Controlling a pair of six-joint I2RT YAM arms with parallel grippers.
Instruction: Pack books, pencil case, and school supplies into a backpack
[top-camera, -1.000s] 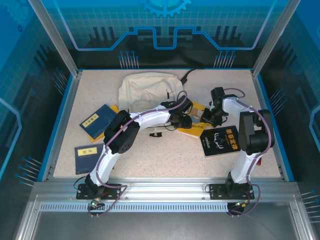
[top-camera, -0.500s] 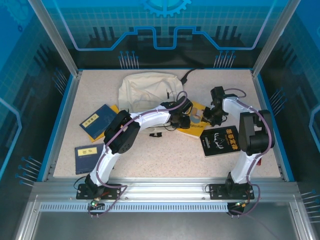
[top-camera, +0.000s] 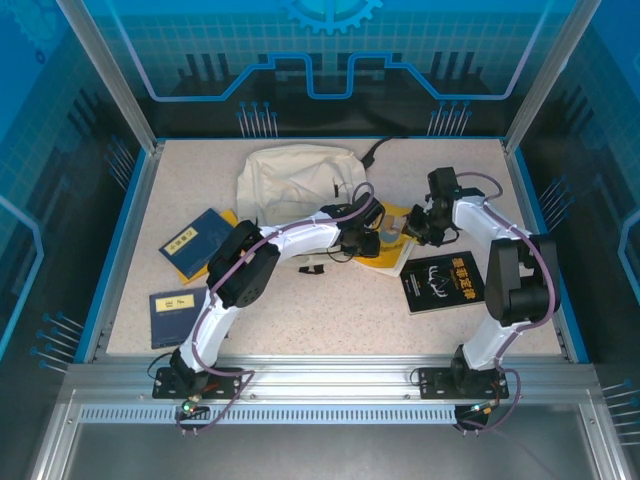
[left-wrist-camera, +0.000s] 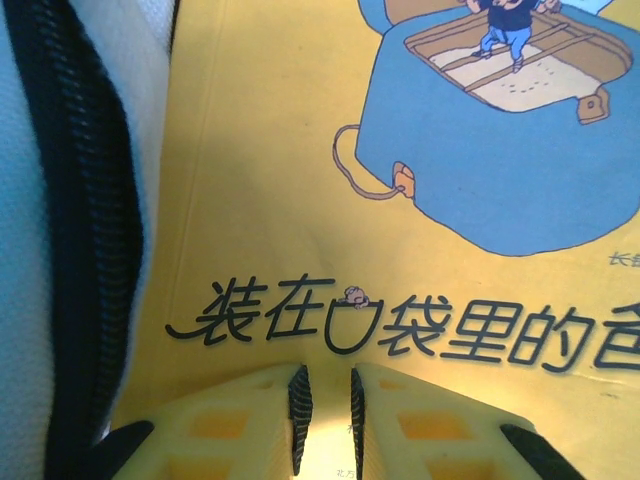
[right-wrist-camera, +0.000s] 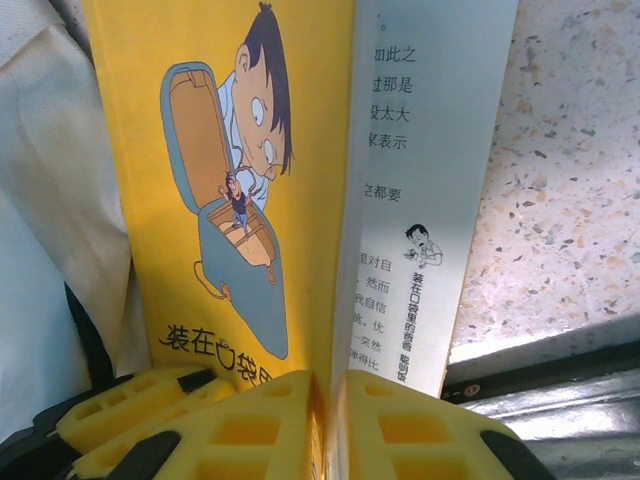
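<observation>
Yellow book (left-wrist-camera: 260, 180): located at 5 o'clock of backpack (top-camera: 290, 180). Pinched at 3 o'clock edge by right end effector (right-wrist-camera: 328, 385); left end effector part open over cover, not holding it.

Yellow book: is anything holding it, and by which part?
Only the right hand. Left hand is part open over the yellow book below its title; right hand pinches the cover's fold.
</observation>
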